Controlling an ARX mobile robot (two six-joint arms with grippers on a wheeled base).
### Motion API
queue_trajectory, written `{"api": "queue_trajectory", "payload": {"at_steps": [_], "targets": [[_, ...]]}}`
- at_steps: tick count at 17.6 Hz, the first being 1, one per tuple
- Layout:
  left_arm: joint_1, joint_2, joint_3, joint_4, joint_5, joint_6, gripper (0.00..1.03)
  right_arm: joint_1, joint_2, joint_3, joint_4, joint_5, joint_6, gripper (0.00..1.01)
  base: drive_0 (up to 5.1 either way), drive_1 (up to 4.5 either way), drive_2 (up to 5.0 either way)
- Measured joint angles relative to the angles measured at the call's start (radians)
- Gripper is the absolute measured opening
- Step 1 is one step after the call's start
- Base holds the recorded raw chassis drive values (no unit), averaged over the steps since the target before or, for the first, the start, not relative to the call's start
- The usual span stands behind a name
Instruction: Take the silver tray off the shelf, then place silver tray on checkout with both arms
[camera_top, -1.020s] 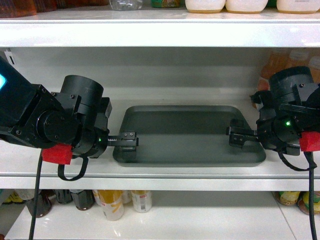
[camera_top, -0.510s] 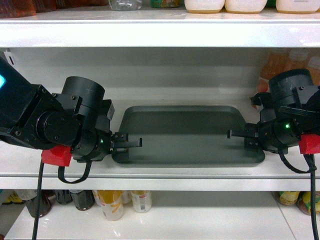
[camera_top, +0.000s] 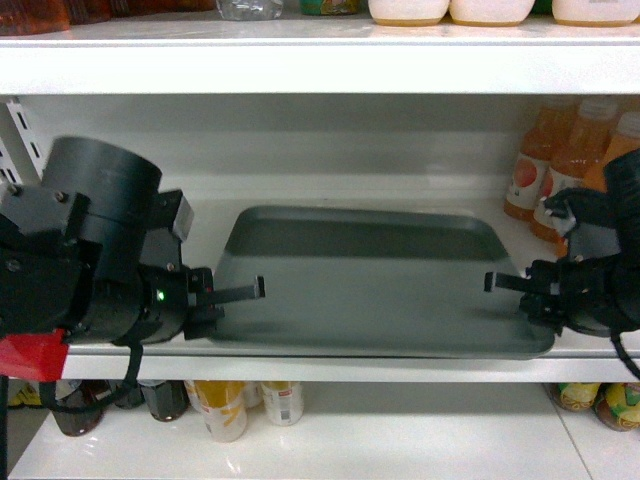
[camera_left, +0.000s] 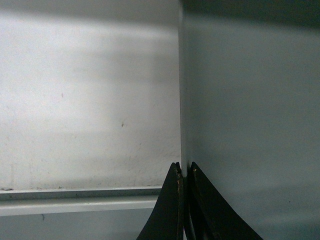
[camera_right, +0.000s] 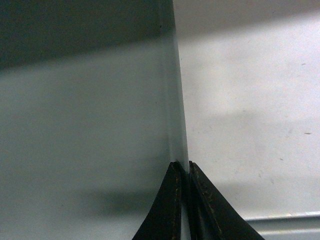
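Pinching the left rim of the silver tray (camera_top: 370, 280), the left gripper (camera_top: 238, 293) has its jaws nearly together, with only the thin tray edge between them. The right gripper (camera_top: 512, 283) squeezes the right rim the same way. The tray sits between both arms, its front edge poking out past the lip of the shelf (camera_top: 300, 365). Farther back on the right stand orange bottles (camera_top: 560, 165). Jars (camera_top: 240, 405) sit on the board below.
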Motion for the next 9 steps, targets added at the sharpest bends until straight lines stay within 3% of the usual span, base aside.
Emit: {"api": "queue_trajectory", "payload": {"at_steps": [9], "targets": [[-0.023,-0.203,-0.07,0.0,-0.032,0.001,0.02,0.0,-0.222,-0.132,0.061,-0.011,0.021,0.03,0.0,0.0,0.0]]}}
